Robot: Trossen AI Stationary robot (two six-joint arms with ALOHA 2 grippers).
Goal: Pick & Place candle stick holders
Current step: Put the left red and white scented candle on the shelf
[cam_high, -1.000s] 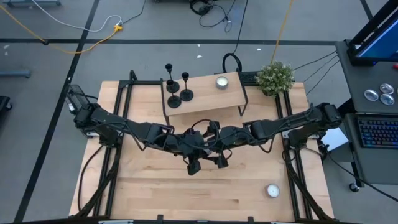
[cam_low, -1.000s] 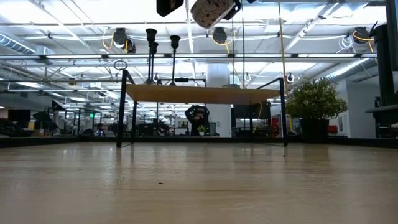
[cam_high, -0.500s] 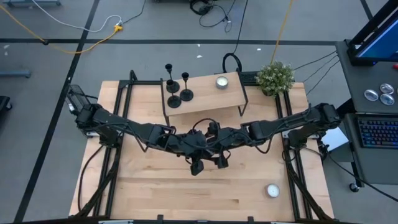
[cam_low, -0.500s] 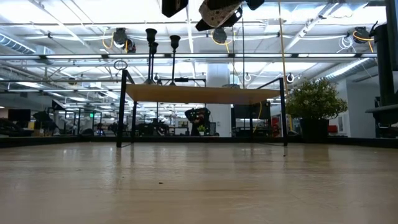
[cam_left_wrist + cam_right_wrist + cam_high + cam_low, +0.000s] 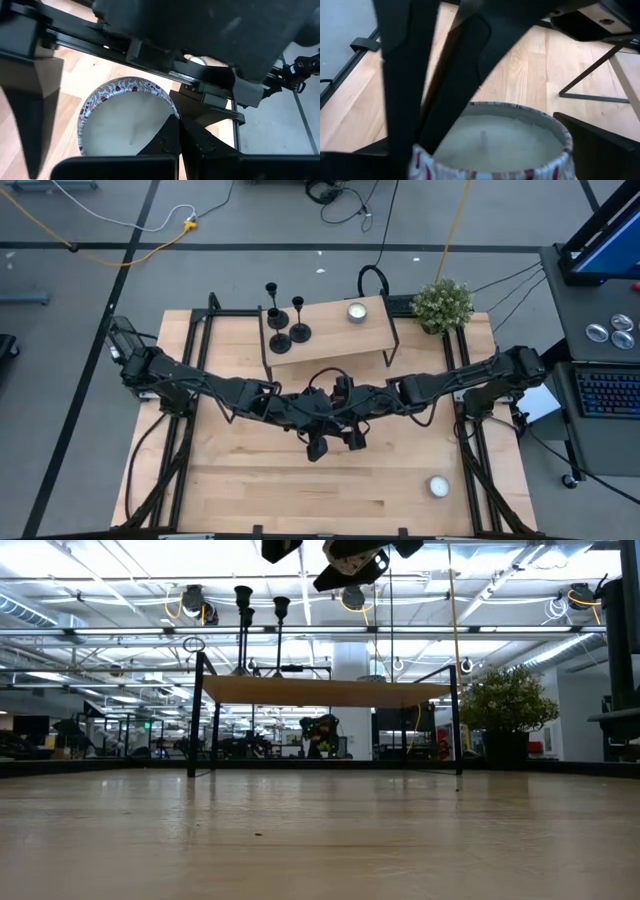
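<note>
1. Three black metal candle stick holders (image 5: 281, 320), each a round base, thin stem and small cup, stand close together at one end of a small raised wooden stand (image 5: 335, 335), well apart from both arms.
2. Left pincer (image 5: 318, 448): fully closed above the middle of the pale wooden surface (image 5: 250, 490), apparently pinching the rim of a white candle in a patterned round cup (image 5: 125, 120).
3. Right pincer (image 5: 355, 440): spread wide, one finger on either side of the same candle; no grip is evident.
4. Step in hand, as judged: a candle transfer between the arms; no holder has been picked yet.
5. Next move: settle the candle in one pincer, then free an arm to reach the stand and close on a thin stem without toppling its neighbours.
</note>
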